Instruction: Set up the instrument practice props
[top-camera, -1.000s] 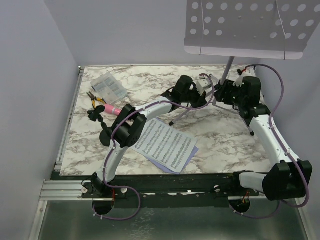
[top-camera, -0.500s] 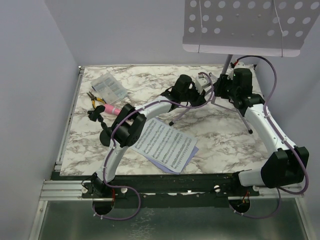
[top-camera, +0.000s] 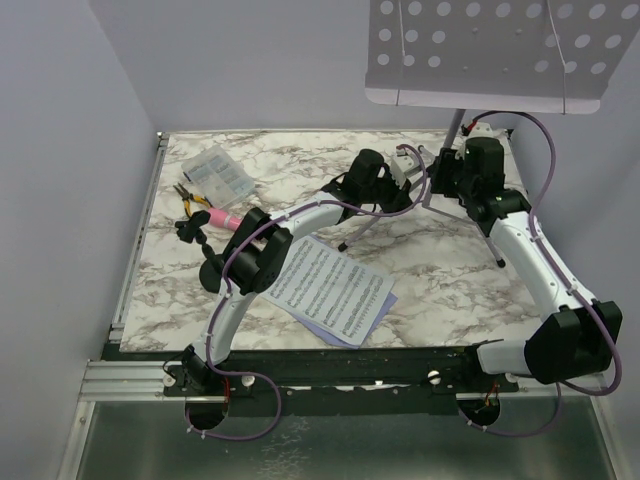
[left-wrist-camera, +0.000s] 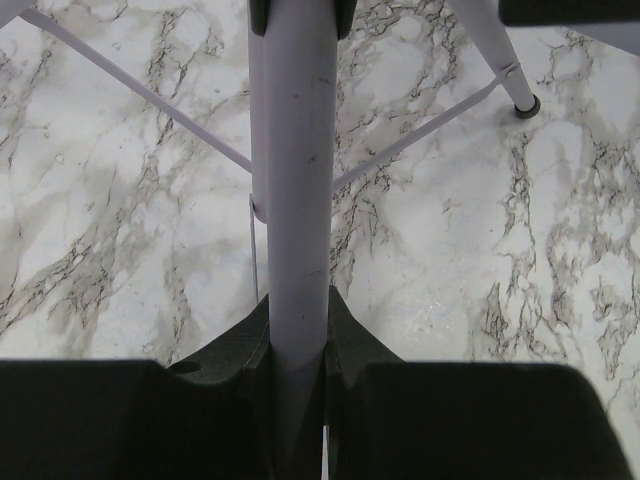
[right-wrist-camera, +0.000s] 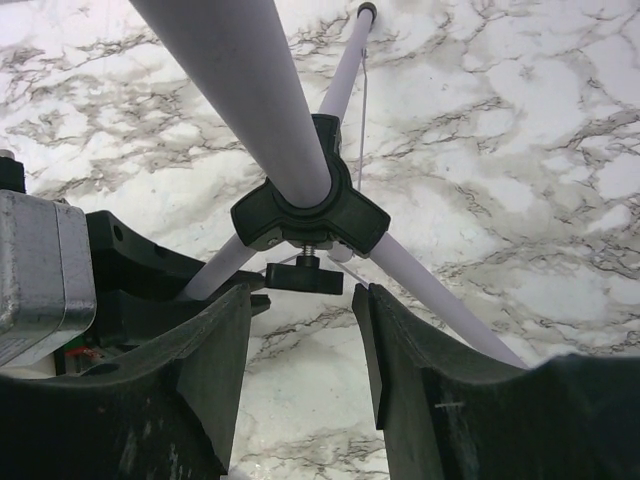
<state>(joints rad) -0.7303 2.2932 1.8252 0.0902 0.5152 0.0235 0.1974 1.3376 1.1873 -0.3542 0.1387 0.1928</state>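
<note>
Marbled white and grey, the desk (top-camera: 300, 170) sits boxed in by plain pale walls. Nearest the arm bases, short of the left gripper (left-wrist-camera: 297, 350) and to its left, the sheet music (top-camera: 330, 290) lies flat on the desk, the printed pages fanned over one another. Farther to that gripper's left, well apart from it, the pink microphone (top-camera: 222, 219) lies on its side with the small black microphone stand (top-camera: 200, 245) just beside it.

The left gripper is closed on a silver leg (left-wrist-camera: 295, 200) of the music stand, which runs straight between its fingers. Beyond the grip, the other legs (left-wrist-camera: 500, 60) spread out over the desk.

The right gripper (right-wrist-camera: 300, 310) faces the stand's pole from the other side. Its fingers stand apart at a middling width and hold nothing. The black collar (right-wrist-camera: 310, 215), where the legs meet the pole, sits just ahead of them, and its small knob (right-wrist-camera: 303, 275) lies between the fingertips without touching either.

Beyond the microphone, farther back and left of both grippers, orange-handled pliers (top-camera: 190, 200) lie beside a clear plastic box (top-camera: 218, 175).

High above both grippers, the lavender perforated panel (top-camera: 490, 50) tops the pole.
</note>
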